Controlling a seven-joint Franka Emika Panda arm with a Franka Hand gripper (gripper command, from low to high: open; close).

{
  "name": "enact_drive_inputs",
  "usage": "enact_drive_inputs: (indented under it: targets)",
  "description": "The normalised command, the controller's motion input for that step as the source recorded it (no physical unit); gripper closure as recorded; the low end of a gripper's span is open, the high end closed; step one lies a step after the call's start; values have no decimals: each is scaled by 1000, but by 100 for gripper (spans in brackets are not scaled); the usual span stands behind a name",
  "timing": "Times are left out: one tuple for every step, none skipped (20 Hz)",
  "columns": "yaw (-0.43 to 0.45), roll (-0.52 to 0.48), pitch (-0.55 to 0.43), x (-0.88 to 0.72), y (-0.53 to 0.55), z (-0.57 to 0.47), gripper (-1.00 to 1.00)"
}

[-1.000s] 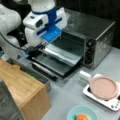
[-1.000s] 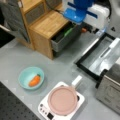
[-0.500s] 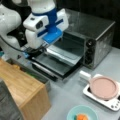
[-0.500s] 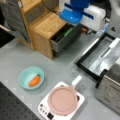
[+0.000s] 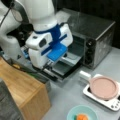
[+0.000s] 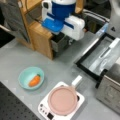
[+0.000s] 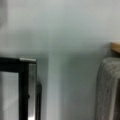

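Gripper: above open oven door; fully open. Wrist view also shows door corner. Beside oven: pan, carrot bowl. No legible writing.

The toaster oven looks like brushed, slightly glossy metal; the cabinet is matt wood; the gripper housing is glossy plastic.
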Motion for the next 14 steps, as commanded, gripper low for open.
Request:
enact_drive_inputs:
  targets:
    - [99,11,211,768,-305,144,-100]
    - [96,7,226,776,-310,135,-100]
    - [94,11,228,761,-307,130,-100]
    - [95,16,229,749,-311,108,-100]
    - [100,34,219,722,-315,70,-100]
    - [105,58,208,721,-330,20,-100]
    - [105,69,204,619,-303,15,-100]
    - [89,94,221,618,-321,-11,-100]
    - [75,120,234,640,-354,-51,-100]
    - [63,132,234,601,-350,-53,-100]
    - [68,141,238,545,-343,-56,-100]
    - [68,142,219,528,-349,-91,-100]
    - [60,147,211,519,-351,-113,-100]
    - [64,150,178,486,-339,-145,-100]
